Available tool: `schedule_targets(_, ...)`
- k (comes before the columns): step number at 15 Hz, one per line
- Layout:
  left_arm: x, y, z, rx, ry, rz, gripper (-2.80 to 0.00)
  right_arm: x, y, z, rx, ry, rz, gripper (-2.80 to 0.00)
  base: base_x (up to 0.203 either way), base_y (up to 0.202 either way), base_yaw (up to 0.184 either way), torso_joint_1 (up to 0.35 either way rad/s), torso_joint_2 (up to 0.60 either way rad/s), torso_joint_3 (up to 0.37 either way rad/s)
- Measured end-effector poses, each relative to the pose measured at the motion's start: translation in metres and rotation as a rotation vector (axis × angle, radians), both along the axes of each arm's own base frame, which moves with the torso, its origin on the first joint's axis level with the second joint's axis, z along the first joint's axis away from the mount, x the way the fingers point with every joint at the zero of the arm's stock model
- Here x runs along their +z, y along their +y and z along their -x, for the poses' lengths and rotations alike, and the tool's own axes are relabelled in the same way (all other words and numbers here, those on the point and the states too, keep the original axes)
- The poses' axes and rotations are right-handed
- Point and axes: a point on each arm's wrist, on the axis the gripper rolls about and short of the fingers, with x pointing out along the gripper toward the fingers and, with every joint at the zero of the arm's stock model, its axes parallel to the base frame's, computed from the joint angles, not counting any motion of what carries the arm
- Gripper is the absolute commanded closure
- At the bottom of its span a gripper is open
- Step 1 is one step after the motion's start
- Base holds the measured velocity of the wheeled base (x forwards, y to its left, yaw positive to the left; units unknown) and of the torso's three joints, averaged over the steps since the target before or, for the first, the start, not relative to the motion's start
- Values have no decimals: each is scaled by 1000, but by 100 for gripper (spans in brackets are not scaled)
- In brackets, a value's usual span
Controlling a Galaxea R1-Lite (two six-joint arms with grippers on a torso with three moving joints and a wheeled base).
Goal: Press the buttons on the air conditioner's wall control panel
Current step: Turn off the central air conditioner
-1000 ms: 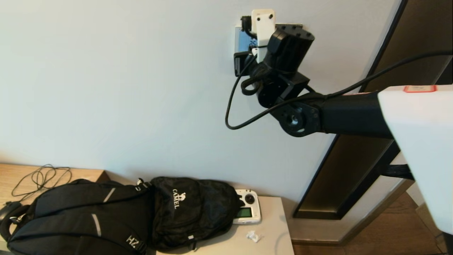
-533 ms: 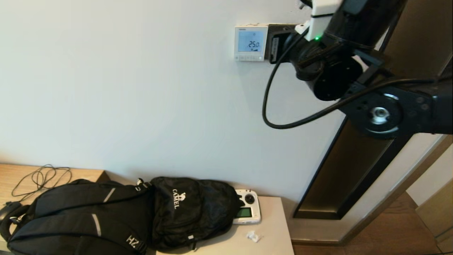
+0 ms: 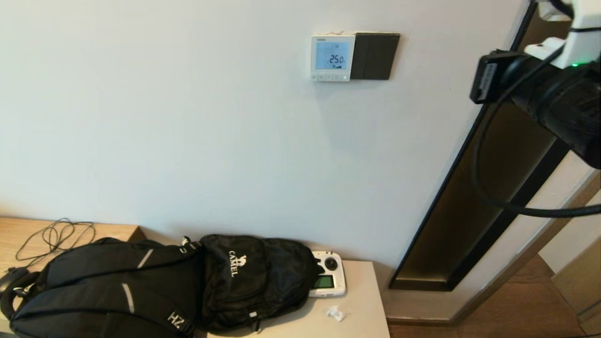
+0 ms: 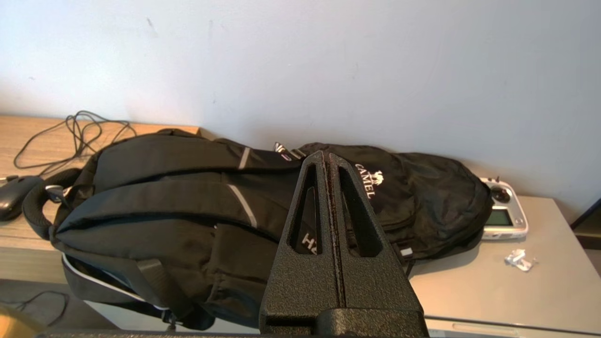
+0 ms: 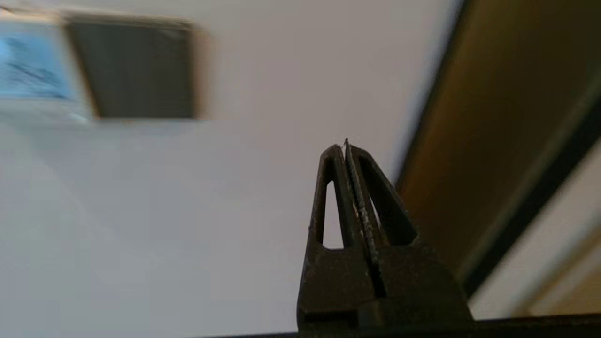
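Pulling away from the wall panel [image 3: 332, 57], off toward the door frame [image 3: 474, 188] at the right edge, right gripper [image 5: 346, 146] pressed shut on nothing. Leaving the panel uncovered again, screen lit at 25.0, buttons [image 3: 330, 77] along its bottom edge, beside the dark switch plate [image 3: 374, 56]. Likely finishing the press. Hanging shut over the backpack [image 4: 188, 197]: left gripper [image 4: 327, 157].
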Motion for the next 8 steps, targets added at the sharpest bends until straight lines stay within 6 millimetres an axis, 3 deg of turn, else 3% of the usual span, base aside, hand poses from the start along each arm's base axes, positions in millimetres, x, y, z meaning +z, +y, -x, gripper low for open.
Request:
schedule_targets(4, 0, 0, 0, 0, 0, 0, 0, -15, -50, 46, -140, 75, 23, 0, 0, 0, 0, 0, 0, 0)
schedule_targets(8, 0, 0, 0, 0, 0, 0, 0, -54, -74, 96, -176, 172, 44, 0, 0, 0, 0, 0, 0, 0)
